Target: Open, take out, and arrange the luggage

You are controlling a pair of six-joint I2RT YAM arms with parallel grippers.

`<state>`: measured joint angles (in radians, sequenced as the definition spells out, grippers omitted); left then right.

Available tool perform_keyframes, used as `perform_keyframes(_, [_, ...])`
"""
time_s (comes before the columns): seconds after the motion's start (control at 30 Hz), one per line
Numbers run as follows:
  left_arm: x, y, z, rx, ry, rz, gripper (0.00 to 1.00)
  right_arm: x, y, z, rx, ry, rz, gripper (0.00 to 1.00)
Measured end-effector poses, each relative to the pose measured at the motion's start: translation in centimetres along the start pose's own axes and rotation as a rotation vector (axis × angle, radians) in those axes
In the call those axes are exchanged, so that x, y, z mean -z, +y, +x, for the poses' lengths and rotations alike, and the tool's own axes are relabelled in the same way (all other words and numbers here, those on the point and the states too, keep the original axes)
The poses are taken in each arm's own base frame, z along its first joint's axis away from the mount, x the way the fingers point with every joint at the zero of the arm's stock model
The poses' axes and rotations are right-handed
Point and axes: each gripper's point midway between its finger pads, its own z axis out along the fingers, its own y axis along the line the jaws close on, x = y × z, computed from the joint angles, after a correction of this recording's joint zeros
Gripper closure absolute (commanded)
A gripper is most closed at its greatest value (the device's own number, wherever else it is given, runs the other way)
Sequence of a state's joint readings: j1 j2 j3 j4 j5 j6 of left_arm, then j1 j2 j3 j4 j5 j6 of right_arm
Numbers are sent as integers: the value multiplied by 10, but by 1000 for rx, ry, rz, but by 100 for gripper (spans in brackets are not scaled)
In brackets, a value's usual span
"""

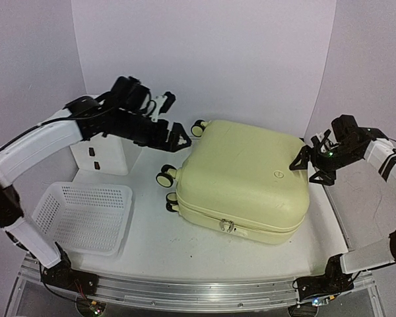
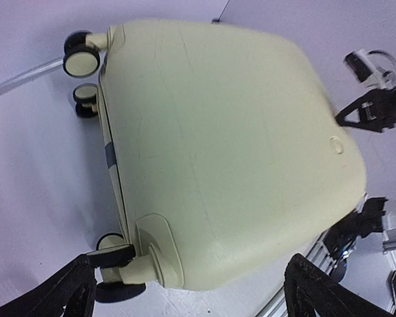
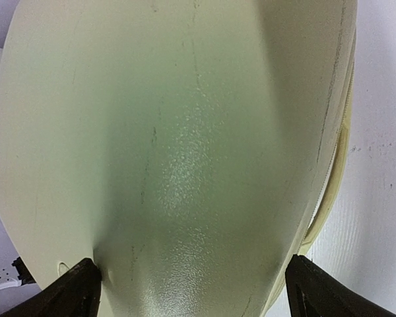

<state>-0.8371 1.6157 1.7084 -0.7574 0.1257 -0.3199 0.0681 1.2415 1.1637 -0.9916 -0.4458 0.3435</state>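
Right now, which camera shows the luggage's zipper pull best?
Top external: the zipper pull sits in plain sight on the near side of the luggage. Left wrist shows the shell and wheels, but no pull that I can make out. Right wrist shows only shell up close and a strip of seam.

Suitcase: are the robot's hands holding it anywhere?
No, nothing is held. The left hand and the right hand are both open, one near each end of the suitcase.
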Motion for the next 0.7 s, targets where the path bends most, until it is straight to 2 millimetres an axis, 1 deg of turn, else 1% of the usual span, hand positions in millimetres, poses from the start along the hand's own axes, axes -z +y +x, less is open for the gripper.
perform_keyframes(0.07, [36, -5, 8, 11, -76, 33, 0, 2, 1, 0, 21, 0, 25, 2])
perform_keyframes(0.1, [49, -8, 15, 17, -108, 56, 0, 3, 1, 1, 34, 1, 41, 2])
perform_keyframes(0.13, [57, -13, 24, 22, -134, 85, 1, 4, 3, 2, 50, 3, 58, 2])
perform_keyframes(0.17, [60, -21, 36, 26, -142, 117, 1, 5, 6, 4, 73, 7, 78, 2])
perform_keyframes(0.2, [59, -31, 50, 25, -141, 155, 1, 6, 10, 6, 95, 14, 92, 2])
perform_keyframes(0.27, [47, -52, 82, 7, -100, 216, 0, 6, 23, 15, 164, 39, 130, 2])
perform_keyframes(0.3, [38, -59, 96, -1, -74, 228, 1, 6, 28, 20, 203, 49, 164, 2])
perform_keyframes(0.33, [23, -68, 116, -13, -31, 237, 1, 7, 32, 24, 237, 54, 194, 2])
perform_keyframes(0.4, [1, -73, 148, -30, 37, 224, 7, 9, 43, 32, 311, 61, 249, 2])
perform_keyframes(0.43, [-13, -71, 163, -31, 65, 206, 9, 10, 49, 37, 347, 65, 269, 2])
perform_keyframes(0.47, [-15, -73, 168, -34, 74, 208, 11, 11, 53, 42, 376, 70, 281, 2])
perform_keyframes(0.53, [-27, -73, 178, -31, 79, 199, 14, 12, 64, 54, 438, 76, 302, 2])
perform_keyframes(0.63, [-45, -74, 182, -24, 52, 203, 19, 12, 75, 71, 505, 87, 311, 2])
perform_keyframes(0.7, [-56, -75, 183, -17, 25, 205, 19, 11, 81, 77, 526, 88, 311, 2])
